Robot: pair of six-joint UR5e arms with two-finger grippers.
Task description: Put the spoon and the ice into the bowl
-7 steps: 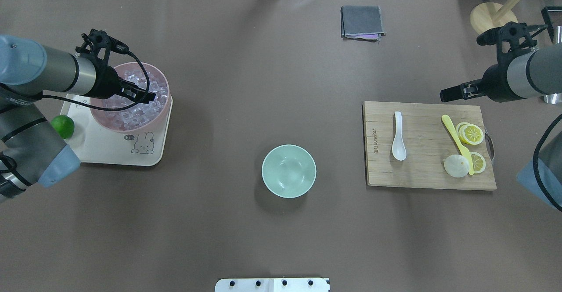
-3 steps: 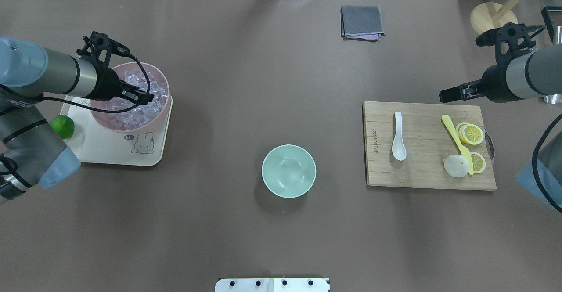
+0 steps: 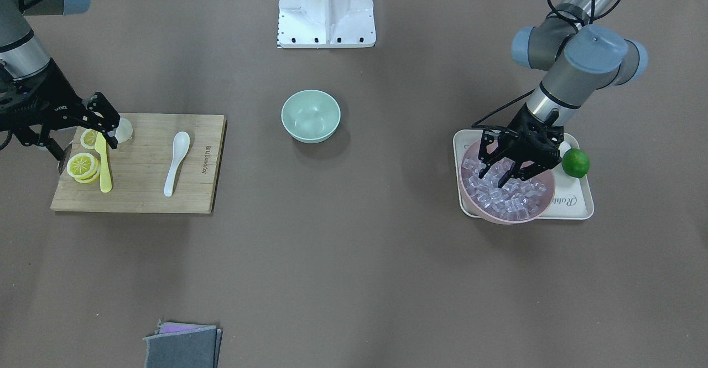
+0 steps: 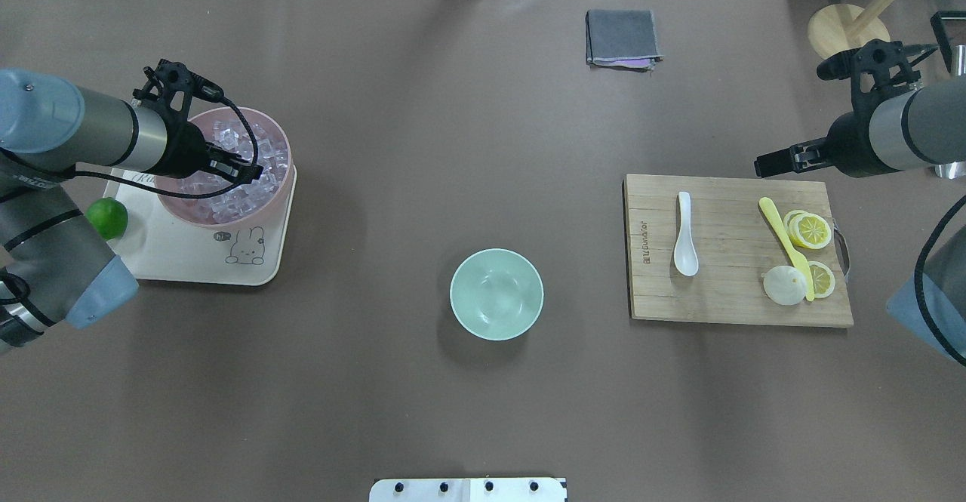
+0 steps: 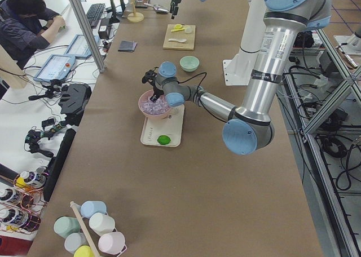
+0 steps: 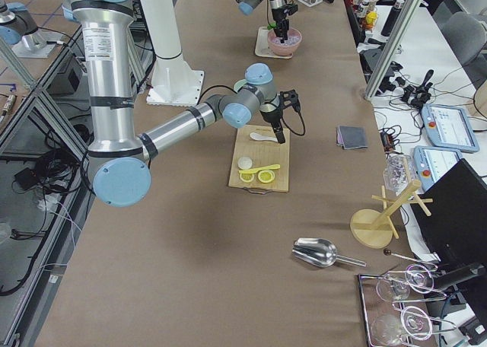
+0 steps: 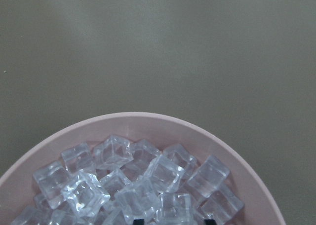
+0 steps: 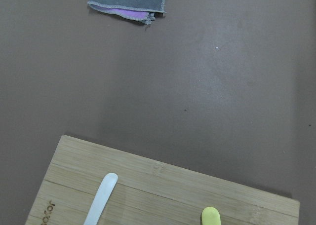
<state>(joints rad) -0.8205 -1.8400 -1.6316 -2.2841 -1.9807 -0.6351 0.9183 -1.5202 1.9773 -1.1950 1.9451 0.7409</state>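
**A:** Where does the left gripper [image 3: 495, 175] stand?

**B:** Its jaws are spread and hold nothing. They hang low over the heap of small clear ice cubes [image 7: 163, 173] in the round pink plastic bowl [image 7: 148, 120] right beneath them. In the wrist view both dark fingertips [image 7: 140, 220] show at the bottom edge, with cubes between and around them. I cannot tell whether they touch a cube yet.

**A:** So the ice comes first?

**B:** I judge so. This looks like the reach for a cube, with no grasp made. Next, the jaws need to settle around a single cube (slippery, and packed tight against its neighbours) and then close. After that comes the carry to the small mint-green bowl [image 4: 496, 294], which sits empty and well away from this gripper, toward the table's middle.

**A:** And the right gripper [image 4: 764, 164]?

**B:** It also looks unclenched and empty. It hovers just past the far edge of the rectangular wooden cutting board [image 4: 724, 291]. The small white ceramic spoon [image 4: 685, 245] lies on the board, near that gripper and toward the table's middle from it. The yellow plastic knife [image 4: 781, 238] lies beside the spoon, and the two are not touching.

**A:** What is out beyond the pink bowl?

**B:** The cream rabbit-print tray [image 4: 249, 260] is under it, with a green lime [image 4: 106, 217] on the tray's outer edge.
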